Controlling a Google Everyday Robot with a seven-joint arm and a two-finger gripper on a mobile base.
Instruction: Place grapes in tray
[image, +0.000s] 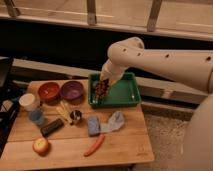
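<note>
A wooden table (120, 142) stood before a dark wall under a railing. On its far right sat the green tray (125, 92). The arm (165, 60) reached down over the tray's left end, its gripper (104, 82) clamped shut on the grapes (101, 90), which hung just below it above the tray's left side: a dark reddish-purple, elongated bunch of small berries.
</note>
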